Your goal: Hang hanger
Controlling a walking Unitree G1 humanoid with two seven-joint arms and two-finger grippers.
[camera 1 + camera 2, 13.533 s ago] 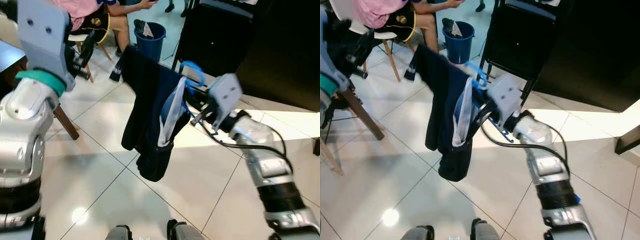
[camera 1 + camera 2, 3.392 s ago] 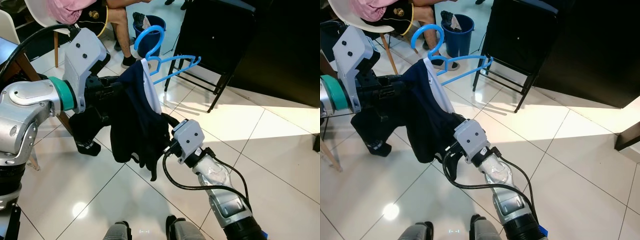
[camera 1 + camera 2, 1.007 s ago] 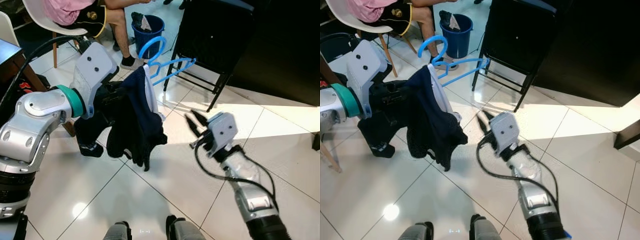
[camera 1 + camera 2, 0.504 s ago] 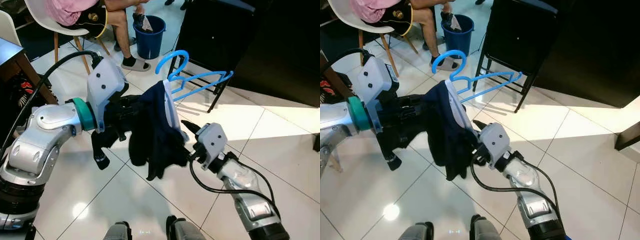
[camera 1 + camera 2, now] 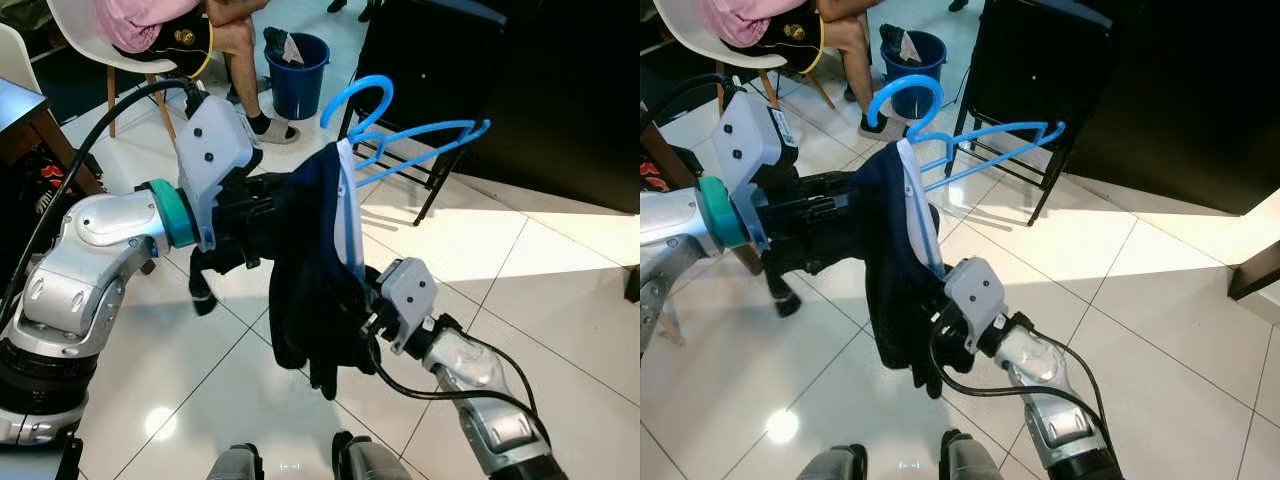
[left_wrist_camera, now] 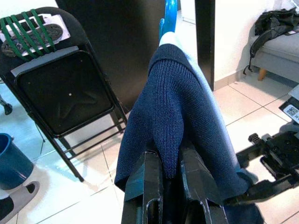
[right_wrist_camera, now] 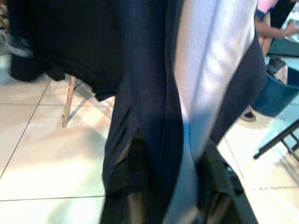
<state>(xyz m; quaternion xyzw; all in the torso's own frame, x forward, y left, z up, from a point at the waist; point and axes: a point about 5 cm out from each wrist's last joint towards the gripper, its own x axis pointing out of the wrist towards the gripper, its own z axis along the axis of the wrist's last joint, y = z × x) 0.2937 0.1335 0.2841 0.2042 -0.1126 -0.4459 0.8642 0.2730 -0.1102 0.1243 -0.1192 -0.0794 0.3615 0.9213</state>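
White glossy floor tiles (image 5: 560, 290) spread under the robot, with a black folding chair (image 5: 425, 60) standing ahead, a blue bucket (image 5: 296, 75) further back, and a seated person (image 5: 175, 25) on a white chair at the upper left. Held up in the middle of the scene is a blue hanger (image 5: 400, 135), its hook pointing upward and its bare arm reaching out toward the folding chair. A dark navy garment (image 5: 315, 270) with a pale lining hangs off the hanger's near end, draping down in front of the robot. The left gripper (image 6: 170, 179) reaches in from the left and grips the garment's folded top edge; in the left wrist view its two black fingers (image 6: 152, 186) are pressed against the knit cloth on either side, closed on it. The right gripper (image 7: 175, 182) comes up from below on the right and is pushed into the lower part of the garment; in the right wrist view its fingers (image 7: 133, 170) stand apart with the cloth and the pale lining running between them, so they straddle the cloth, and whether they pinch it I cannot tell.
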